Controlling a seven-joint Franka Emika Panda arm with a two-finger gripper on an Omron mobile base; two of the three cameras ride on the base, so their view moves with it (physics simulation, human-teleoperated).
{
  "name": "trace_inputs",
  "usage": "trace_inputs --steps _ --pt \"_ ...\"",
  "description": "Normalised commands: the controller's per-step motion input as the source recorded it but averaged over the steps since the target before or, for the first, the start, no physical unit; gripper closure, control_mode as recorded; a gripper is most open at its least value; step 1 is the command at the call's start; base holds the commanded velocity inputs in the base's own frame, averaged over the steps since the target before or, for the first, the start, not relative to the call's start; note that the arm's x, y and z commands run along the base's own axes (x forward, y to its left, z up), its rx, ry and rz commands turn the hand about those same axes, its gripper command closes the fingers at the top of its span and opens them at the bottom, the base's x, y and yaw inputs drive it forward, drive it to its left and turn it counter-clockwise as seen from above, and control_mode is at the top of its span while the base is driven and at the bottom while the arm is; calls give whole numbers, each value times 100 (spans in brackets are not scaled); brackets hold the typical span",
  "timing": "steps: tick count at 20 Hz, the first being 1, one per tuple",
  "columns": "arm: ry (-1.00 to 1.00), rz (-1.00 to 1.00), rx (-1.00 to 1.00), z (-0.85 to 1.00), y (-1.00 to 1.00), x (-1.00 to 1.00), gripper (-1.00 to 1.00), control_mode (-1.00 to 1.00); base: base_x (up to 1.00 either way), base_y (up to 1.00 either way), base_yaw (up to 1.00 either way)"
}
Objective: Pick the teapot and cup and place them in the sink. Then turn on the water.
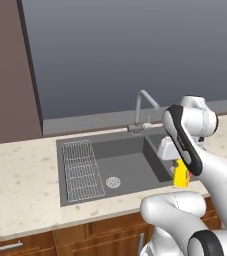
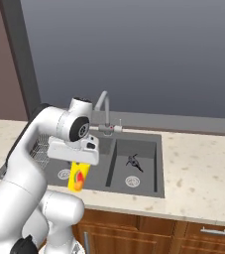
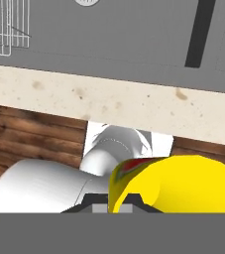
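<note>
— Where do we have the cup (image 2: pixel 78 177) at this moment?

— It hangs from our gripper (image 2: pixel 78 173), which is closed tight on it. In the right base view the cup sits just under the white hand, yellow with the red-orange mark facing the camera, held above the front edge of the sink (image 2: pixel 148 189). In the left base view we see it beside the black-striped forearm, at the near right corner of the left basin.

— And in the hand view?

— There the cup (image 3: pixel 183 183) is the big yellow shape at the bottom right, with a bit of its red mark showing at the upper left of it. Beyond it we see the speckled bench (image 3: pixel 59 92) edge and the wooden floor below that.

— What about the teapot?

— We make out a small dark thing lying in the right basin in the right base view, near the drain; it is too small for us to say for certain that it is the teapot (image 2: pixel 133 161).

— The faucet?

— The grey gooseneck faucet (image 1: pixel 142 111) stands behind the divider between the two basins. The wire rack (image 1: pixel 82 169) lies in the left part of the left basin, with the round drain (image 1: pixel 113 182) just beside it.
</note>
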Motion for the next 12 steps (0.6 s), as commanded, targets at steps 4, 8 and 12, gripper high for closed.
trace_inputs --steps 4,8,12 --pt "0 -4 0 -2 29 26 100 -100 0 0 0" --pt "-9 -6 0 0 48 15 100 -100 0 0 0" --pt "-16 -9 0 0 41 11 100 -100 0 0 0"
